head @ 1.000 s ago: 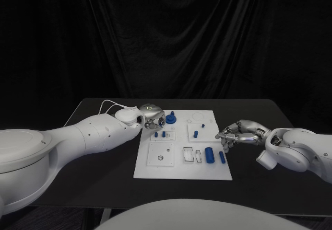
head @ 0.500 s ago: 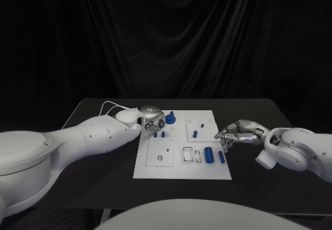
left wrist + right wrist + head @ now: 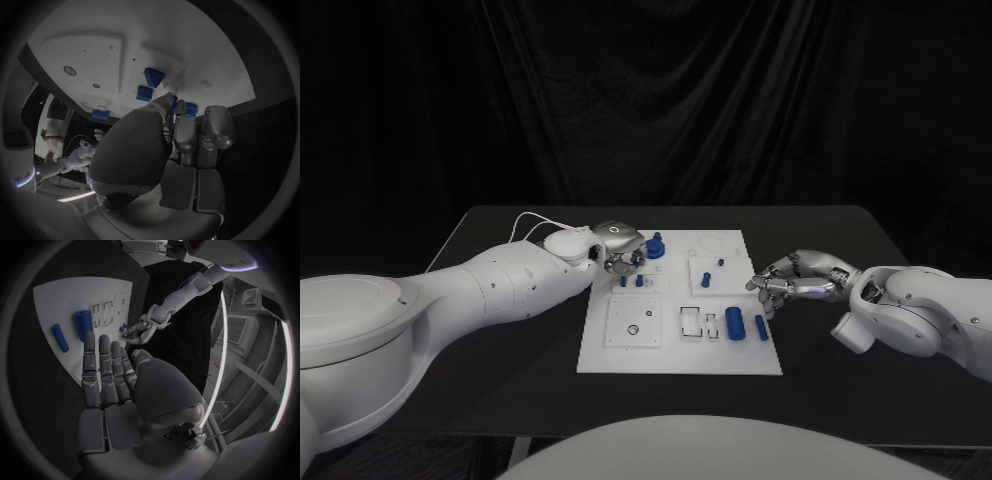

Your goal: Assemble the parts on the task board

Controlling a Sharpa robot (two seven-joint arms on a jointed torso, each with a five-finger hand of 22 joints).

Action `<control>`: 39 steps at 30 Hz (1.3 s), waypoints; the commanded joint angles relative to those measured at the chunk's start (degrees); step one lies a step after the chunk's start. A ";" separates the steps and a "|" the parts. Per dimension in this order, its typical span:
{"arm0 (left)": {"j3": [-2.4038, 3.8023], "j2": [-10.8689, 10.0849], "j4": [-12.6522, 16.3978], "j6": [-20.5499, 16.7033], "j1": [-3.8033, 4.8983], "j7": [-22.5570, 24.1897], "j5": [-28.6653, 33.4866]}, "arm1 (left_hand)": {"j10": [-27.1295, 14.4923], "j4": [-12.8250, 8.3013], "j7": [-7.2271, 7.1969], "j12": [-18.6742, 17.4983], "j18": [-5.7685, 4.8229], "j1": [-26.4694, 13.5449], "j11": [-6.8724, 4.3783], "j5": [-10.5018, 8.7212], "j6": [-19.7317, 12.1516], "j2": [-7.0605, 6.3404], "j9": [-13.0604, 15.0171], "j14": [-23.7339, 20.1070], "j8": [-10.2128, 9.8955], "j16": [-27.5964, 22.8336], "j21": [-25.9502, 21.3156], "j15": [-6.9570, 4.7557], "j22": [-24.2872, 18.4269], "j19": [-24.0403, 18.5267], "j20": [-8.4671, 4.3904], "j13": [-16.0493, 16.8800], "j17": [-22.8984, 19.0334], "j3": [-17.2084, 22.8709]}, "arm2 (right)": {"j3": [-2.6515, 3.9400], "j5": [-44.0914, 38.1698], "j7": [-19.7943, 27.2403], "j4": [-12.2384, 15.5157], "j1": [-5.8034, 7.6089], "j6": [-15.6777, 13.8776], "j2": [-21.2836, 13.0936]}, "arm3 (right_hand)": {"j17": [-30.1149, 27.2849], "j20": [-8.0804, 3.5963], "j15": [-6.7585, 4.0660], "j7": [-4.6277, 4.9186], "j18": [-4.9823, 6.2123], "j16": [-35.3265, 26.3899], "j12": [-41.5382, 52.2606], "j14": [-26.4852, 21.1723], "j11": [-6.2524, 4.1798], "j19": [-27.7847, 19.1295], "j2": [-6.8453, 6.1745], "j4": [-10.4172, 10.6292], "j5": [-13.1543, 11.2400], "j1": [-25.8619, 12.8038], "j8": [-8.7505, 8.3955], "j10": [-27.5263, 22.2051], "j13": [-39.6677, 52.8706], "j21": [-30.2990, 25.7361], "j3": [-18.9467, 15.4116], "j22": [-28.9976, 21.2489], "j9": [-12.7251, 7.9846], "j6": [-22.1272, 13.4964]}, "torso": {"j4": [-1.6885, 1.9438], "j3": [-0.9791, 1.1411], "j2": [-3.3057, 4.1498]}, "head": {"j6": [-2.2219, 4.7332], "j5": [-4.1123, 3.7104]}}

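The white task board (image 3: 682, 350) lies mid-table. At its far left corner stands a blue knobbed part (image 3: 655, 247), and my left hand (image 3: 619, 245), beside it, has its fingers curled round a separate small blue piece; blue (image 3: 190, 108) peeks out past the fingertips of the left hand (image 3: 169, 145). Small blue pegs (image 3: 633, 281) stand just in front of it, and two more (image 3: 707, 280) stand further right. A thick blue cylinder (image 3: 736, 322) and a thin blue bar (image 3: 763, 328) lie near the board's right edge. My right hand (image 3: 793, 278) hovers at that edge, fingers straight and holding nothing (image 3: 112, 375).
A white cable (image 3: 531, 217) runs along my left wrist. Rectangular slots (image 3: 694, 320) and a round recess (image 3: 636, 328) are sunk into the board's near half. Black table (image 3: 502, 380) surrounds the board on all sides.
My left hand has crept slightly right, closer to the blue knobbed part. The right hand has barely moved.
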 commanded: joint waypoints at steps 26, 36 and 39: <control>-0.03 1.01 -1.62 1.78 -0.63 0.00 -0.03 | -1.67 0.57 -1.67 -2.90 0.36 -2.42 0.64 -3.19 -3.93 -1.92 -0.95 -2.25 -2.32 -2.71 -3.71 0.75 6.45 -1.84 0.45 -0.89 -3.29 -0.52 | 0.04 -0.12 -1.40 0.24 -0.12 1.01 -0.12 | -0.10 0.04 0.13 0.08 0.42 -0.20 -0.20 -0.26 0.14 -0.24 0.39 0.19 -0.29 -0.82 0.06 -0.12 -0.06 -0.36 0.26 -0.11 -0.09 0.43 | -0.01 0.00 -0.05 | -0.01 0.12; -0.03 0.91 -1.57 1.35 -0.69 0.22 -0.03 | -2.61 1.04 -1.93 -3.68 0.48 -2.89 0.82 -3.72 -4.34 -2.05 -1.12 -2.56 -2.69 -3.05 -4.53 0.91 6.30 -2.09 0.60 -1.18 -3.80 -0.66 | 0.04 -0.12 -1.43 0.19 -0.13 1.10 -0.04 | -0.10 0.04 0.13 0.08 0.42 -0.20 -0.20 -0.26 0.14 -0.24 0.39 0.19 -0.29 -0.82 0.06 -0.12 -0.06 -0.36 0.26 -0.11 -0.09 0.43 | 0.05 0.00 0.00 | -0.01 0.12; -0.03 0.91 -1.58 1.25 -0.70 0.16 -0.03 | -2.82 1.19 -2.11 -3.90 0.52 -3.00 0.90 -3.75 -4.70 -2.08 -1.24 -2.68 -2.95 -3.18 -4.88 0.98 6.24 -2.20 0.65 -1.28 -4.00 -0.69 | 0.04 -0.12 -1.44 0.17 -0.13 1.13 -0.04 | -0.10 0.04 0.13 0.08 0.42 -0.20 -0.20 -0.26 0.14 -0.24 0.39 0.19 -0.29 -0.82 0.06 -0.12 -0.06 -0.36 0.26 -0.11 -0.09 0.43 | 0.02 0.00 -0.01 | -0.01 0.13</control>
